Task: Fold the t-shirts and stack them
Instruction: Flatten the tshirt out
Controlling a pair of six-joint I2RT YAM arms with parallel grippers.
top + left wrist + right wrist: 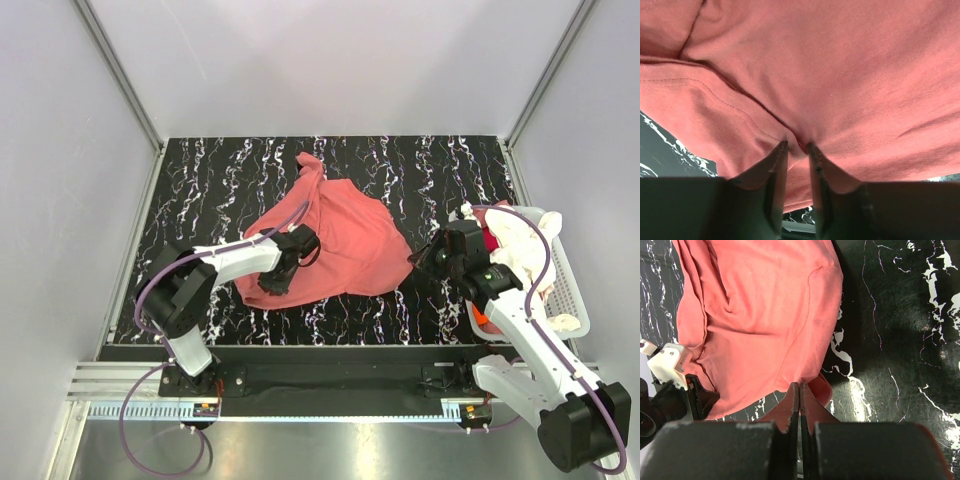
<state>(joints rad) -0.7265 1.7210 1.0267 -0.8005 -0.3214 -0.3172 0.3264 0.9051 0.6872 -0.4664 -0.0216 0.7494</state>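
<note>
Left pincer (797, 148) fills the bottom of its wrist view, its jaws narrow and nipping a small fold of the pink shirt (840, 75), whose creases run in toward the tips; cloth covers nearly all else there, with a sliver of the marbled table (665, 150) at the lower left. Right pincer (799, 386) has its jaws pressed together on the shirt's hem, a curl of the edge lying just beside its tips on the right. That view shows bare table to the right of the shirt and a seam running up the cloth. Only the top view gives the whole layout: the shirt lies rumpled mid-table, one corner drawn toward the far edge, with the left pincer at its near-left edge and the right pincer at its right edge. A white basket (570, 290) stands at the table's right side, just behind the right arm, which crosses over its near corner. Cream cloth (515, 245) is heaped in it, with red cloth (490, 240) beside that and a bit of orange cloth (480, 318) showing lower down.
</note>
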